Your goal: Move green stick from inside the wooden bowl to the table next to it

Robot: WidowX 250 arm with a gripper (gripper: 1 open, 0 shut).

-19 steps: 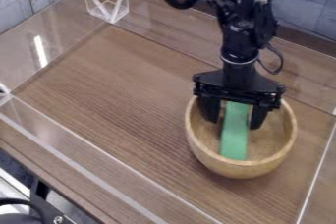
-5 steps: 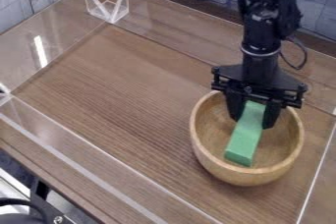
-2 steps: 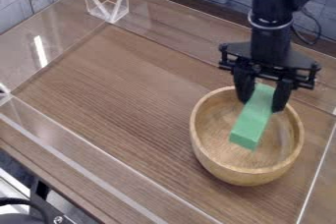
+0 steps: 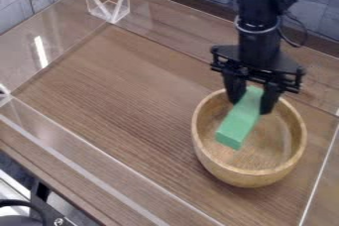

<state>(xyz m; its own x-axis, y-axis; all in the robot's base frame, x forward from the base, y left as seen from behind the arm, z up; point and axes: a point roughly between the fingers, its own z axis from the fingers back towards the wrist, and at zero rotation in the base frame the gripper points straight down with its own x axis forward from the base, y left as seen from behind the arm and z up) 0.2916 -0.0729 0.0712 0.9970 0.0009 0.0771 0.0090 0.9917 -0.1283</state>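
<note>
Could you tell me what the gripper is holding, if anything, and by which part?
The gripper holds the flat bright-green rectangular stick by its upper end, above the round wooden bowl.

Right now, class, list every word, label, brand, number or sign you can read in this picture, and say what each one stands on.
None: no readable text appears anywhere.
The green stick, wooden bowl, table, and the acrylic walls are all plain.
The dark arm shows no legible marking.

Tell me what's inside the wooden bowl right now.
Only the green stick, tilted, its top end held by the gripper. The wooden bowl otherwise looks bare; the stick hides part of the floor.
</note>
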